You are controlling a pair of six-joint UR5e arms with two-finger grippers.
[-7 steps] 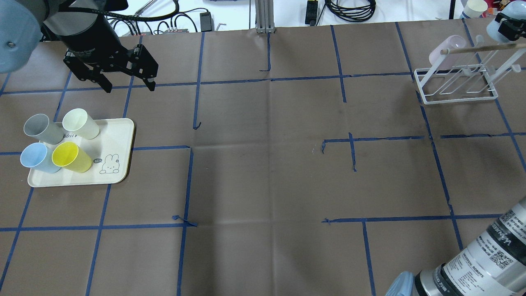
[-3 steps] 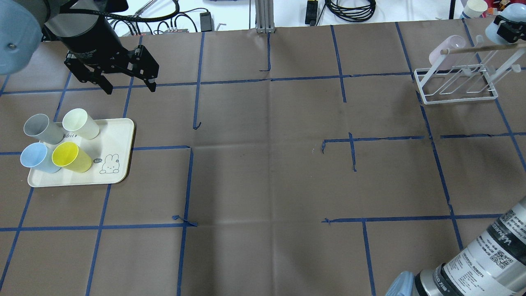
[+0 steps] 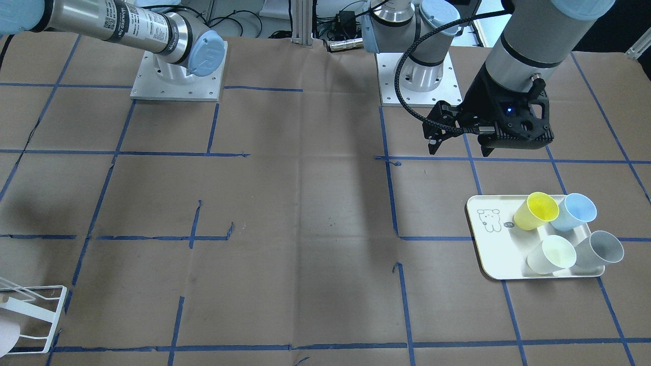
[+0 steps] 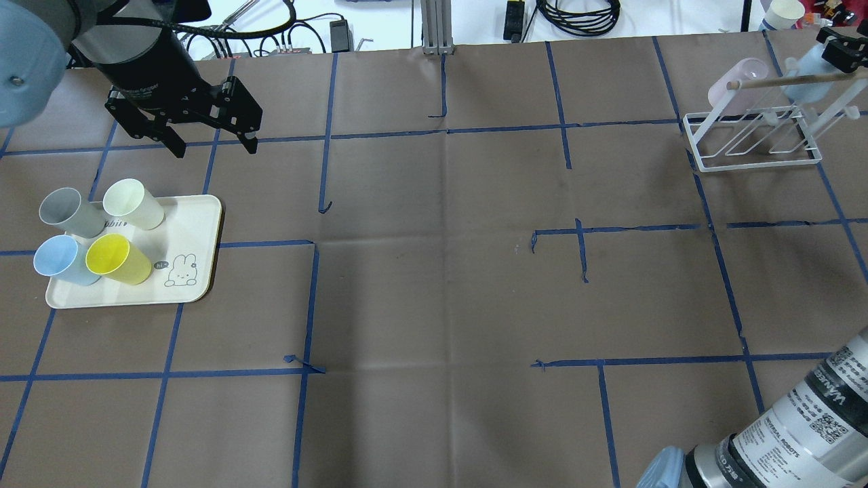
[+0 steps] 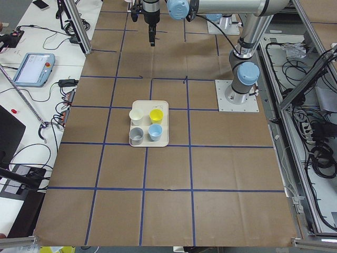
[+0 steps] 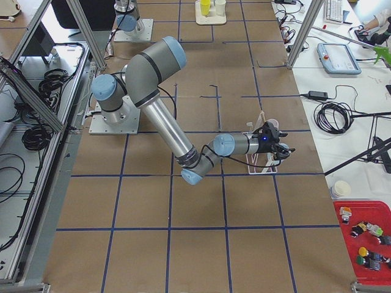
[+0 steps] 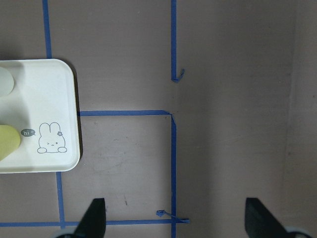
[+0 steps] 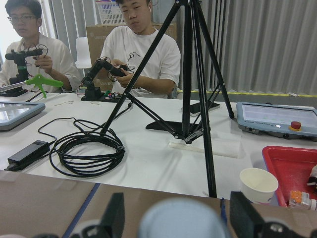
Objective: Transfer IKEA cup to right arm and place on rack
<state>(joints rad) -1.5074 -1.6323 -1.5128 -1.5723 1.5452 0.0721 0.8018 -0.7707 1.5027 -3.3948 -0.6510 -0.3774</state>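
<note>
My right gripper (image 4: 839,49) is at the far right, beside the white wire rack (image 4: 753,161), opening around a light-blue cup (image 4: 807,71) that tilts down onto the rack's slanted rods. In the right wrist view the cup (image 8: 181,218) sits between the fingers. A pink cup (image 4: 736,81) hangs on the rack. My left gripper (image 4: 213,141) is open and empty, hovering beyond the cream tray (image 4: 193,224), which holds grey (image 4: 64,210), cream (image 4: 132,202), blue (image 4: 57,261) and yellow (image 4: 115,259) cups. The rack also shows in the front view (image 3: 35,325).
Blue tape lines cross the brown paper table. Cables and a tripod lie past the far edge. A paper cup (image 4: 783,12) and a red tray (image 8: 292,163) stand beyond the rack. Two operators sit there. The right arm's forearm (image 4: 800,420) crosses the near right corner.
The light-blue cup in my right gripper has swung down and left onto the rack. My left gripper has hardly moved.
</note>
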